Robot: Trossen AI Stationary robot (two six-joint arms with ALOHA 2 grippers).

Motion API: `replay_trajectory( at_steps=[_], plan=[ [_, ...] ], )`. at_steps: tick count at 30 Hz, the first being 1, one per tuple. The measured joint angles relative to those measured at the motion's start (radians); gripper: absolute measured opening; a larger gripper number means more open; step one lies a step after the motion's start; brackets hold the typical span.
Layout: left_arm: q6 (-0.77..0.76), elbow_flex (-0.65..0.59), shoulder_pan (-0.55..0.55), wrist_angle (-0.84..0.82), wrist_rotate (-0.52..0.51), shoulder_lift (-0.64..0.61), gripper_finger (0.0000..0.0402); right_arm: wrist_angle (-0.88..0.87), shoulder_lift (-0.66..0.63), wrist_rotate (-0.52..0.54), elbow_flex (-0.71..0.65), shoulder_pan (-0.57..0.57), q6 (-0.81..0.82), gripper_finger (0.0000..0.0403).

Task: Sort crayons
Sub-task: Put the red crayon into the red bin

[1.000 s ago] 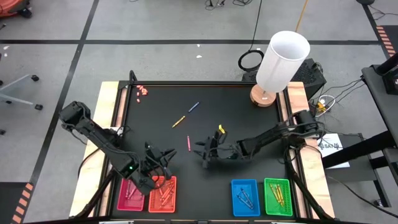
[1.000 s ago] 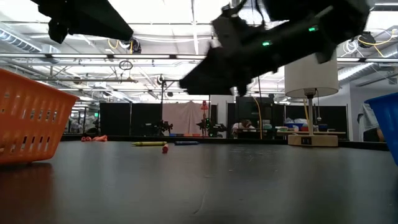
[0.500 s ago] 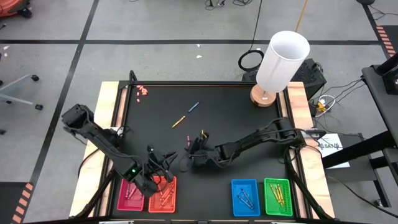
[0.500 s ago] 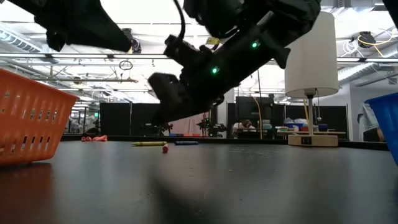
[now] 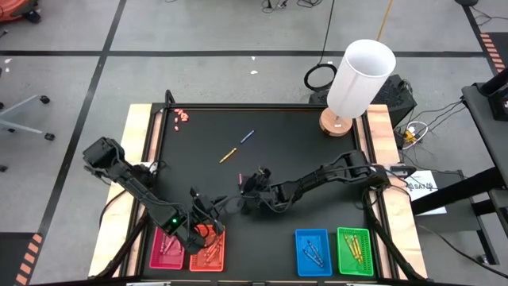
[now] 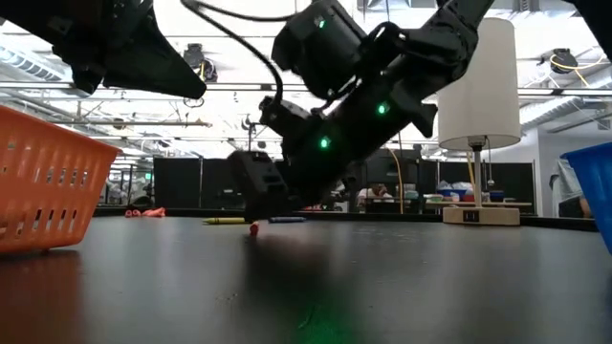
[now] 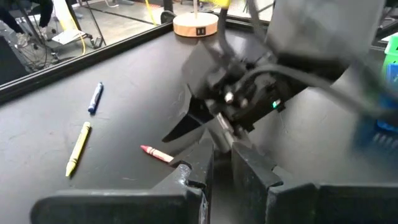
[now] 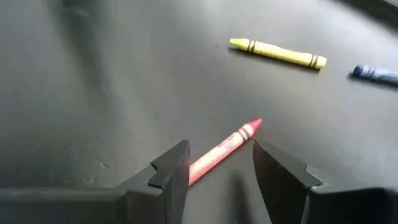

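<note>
A red crayon [image 8: 222, 149] lies flat on the black table [image 5: 317, 159]. My right gripper [image 8: 221, 169] is open and low over it, one finger on each side, with the crayon's near end hidden under one fingertip. In the high view that gripper [image 5: 242, 193] is at the table's middle. A yellow crayon [image 5: 228, 155] and a blue crayon [image 5: 248, 137] lie farther back. My left gripper [image 7: 221, 177] is shut with nothing showing between its fingers, and it hangs over the orange tray [image 5: 218, 256], which holds several crayons.
A pink tray [image 5: 161, 253] stands beside the orange one at the near left. A blue tray [image 5: 312, 248] and a green tray [image 5: 355, 250] stand at the near right. A white lamp [image 5: 359, 78] is at the far right corner, and small pink bits [image 5: 181, 117] at the far left.
My right gripper has moved toward the table's left edge and down, tipping its fingers downward until they stand on either side of the red crayon. My left gripper has sunk a little over the orange tray. The crayons have not moved.
</note>
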Motion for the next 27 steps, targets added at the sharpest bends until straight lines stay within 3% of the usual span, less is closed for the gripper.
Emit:
replay_trajectory(
  at_steps=[6,15,20,27],
  plan=[
    [0.0,0.0,0.0,0.003,0.0,0.0,0.006,-0.001,0.016,-0.116,0.002,-0.016,-0.031,0.016],
    [0.001,0.0,-0.001,0.006,0.006,0.0,0.006,-0.071,0.01,-0.13,0.003,-0.015,-0.113,0.0151],
    [0.002,0.0,-0.001,0.006,0.006,0.0,0.006,-0.079,0.011,-0.133,0.002,0.001,-0.169,0.0108],
    [0.002,0.0,-0.001,0.006,0.007,0.0,0.006,-0.132,0.012,-0.189,0.001,0.004,-0.226,0.0015]
  ],
)
